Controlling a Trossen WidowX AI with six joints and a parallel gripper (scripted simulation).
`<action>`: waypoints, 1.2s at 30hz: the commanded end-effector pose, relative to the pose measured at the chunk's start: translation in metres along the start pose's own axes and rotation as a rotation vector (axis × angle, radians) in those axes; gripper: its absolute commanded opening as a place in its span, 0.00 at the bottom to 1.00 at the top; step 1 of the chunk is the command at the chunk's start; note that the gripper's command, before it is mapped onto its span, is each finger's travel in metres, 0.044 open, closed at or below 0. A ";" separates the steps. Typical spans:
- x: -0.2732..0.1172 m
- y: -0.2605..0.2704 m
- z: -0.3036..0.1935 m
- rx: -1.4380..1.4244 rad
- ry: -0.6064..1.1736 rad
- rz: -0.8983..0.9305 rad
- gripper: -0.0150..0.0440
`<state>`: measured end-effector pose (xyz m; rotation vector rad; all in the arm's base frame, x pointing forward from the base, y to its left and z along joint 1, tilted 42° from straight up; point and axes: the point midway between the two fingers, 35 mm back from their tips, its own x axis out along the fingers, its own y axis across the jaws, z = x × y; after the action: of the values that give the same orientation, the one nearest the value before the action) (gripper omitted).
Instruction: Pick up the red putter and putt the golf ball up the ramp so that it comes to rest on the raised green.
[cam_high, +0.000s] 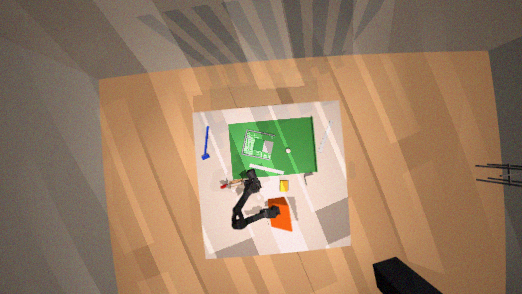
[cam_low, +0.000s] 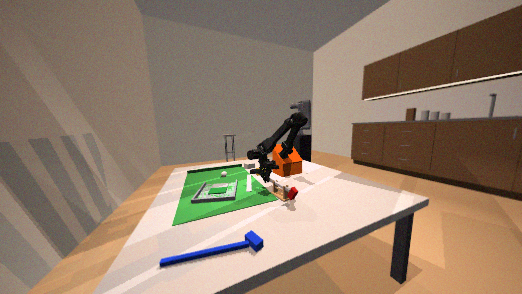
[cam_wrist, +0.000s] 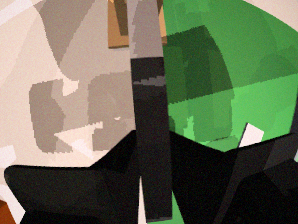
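My gripper (cam_high: 251, 175) (cam_low: 265, 176) (cam_wrist: 147, 135) points down at the mat's near edge, its fingers shut on the dark grip of the red putter (cam_high: 223, 186) (cam_low: 293, 193) (cam_wrist: 148, 37). The putter's red head sticks out beyond a small wooden rack (cam_low: 280, 194) (cam_wrist: 118, 37), and the shaft lies over the rack. The white golf ball (cam_high: 288, 150) (cam_low: 224, 174) rests on the green mat (cam_high: 300, 130) (cam_low: 185, 212) (cam_wrist: 260, 100). A grey ramp (cam_high: 268, 146) faces the ball and leads into a low grey frame (cam_high: 243, 146) (cam_low: 215, 200) around the raised green.
A blue putter (cam_high: 206, 140) (cam_low: 210, 252) lies on the table to the left of the mat. A white strip (cam_high: 266, 169) (cam_low: 249, 183) (cam_wrist: 251, 134) lies on the mat near the gripper. A yellow block (cam_high: 284, 186) and an orange block (cam_high: 281, 221) (cam_low: 287, 164) stand by the arm.
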<state>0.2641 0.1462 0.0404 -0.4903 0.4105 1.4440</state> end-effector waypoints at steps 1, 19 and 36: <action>0.000 0.000 0.000 -0.001 0.000 0.000 0.25; -0.062 -0.005 0.012 -0.001 0.015 0.002 0.25; -0.101 -0.013 -0.008 0.197 0.060 -0.029 0.25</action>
<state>0.2609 0.0726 0.0996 -0.4466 0.5011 1.4067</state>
